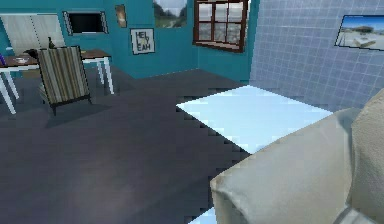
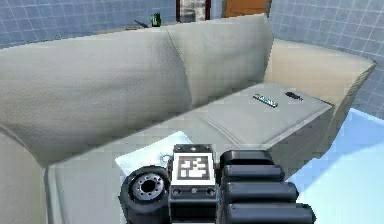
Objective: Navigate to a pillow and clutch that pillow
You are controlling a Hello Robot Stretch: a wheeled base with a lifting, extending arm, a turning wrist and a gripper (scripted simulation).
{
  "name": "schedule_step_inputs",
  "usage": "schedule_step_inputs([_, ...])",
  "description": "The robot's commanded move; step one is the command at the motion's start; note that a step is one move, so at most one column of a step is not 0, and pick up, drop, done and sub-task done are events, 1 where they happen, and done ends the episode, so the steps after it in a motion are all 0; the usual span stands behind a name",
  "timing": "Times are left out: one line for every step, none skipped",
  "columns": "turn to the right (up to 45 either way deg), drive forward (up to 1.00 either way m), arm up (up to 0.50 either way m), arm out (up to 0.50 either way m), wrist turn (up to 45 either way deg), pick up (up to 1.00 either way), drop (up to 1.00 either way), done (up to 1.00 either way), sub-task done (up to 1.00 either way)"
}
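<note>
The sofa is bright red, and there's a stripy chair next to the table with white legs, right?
Not quite. The sofa is beige, not bright red, as the arm side view shows. The rest is right: in the forward view the striped chair stands next to the table with white legs.

dark claw (image 2: 150,178) near flat white thing (image 2: 138,159) on beige sofa (image 2: 120,80)

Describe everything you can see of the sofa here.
The sofa is beige and looks like soft leather, with two back cushions, two seat cushions and a padded armrest at the arm side view's right. A small pale thing and a small dark one lie on the right seat cushion; a pale flat thing lies on the left one.
</note>
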Motion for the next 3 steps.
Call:
schedule_step_inputs([0.0,0.00,0.00,0.18,0.0,0.00,0.00,0.00,0.00])
schedule_step_inputs([0.0,0.00,0.00,0.00,45.0,0.00,0.00,0.00,0.00])
schedule_step_inputs([0.0,0.00,0.00,0.00,36.0,0.00,0.00,0.00,0.00])
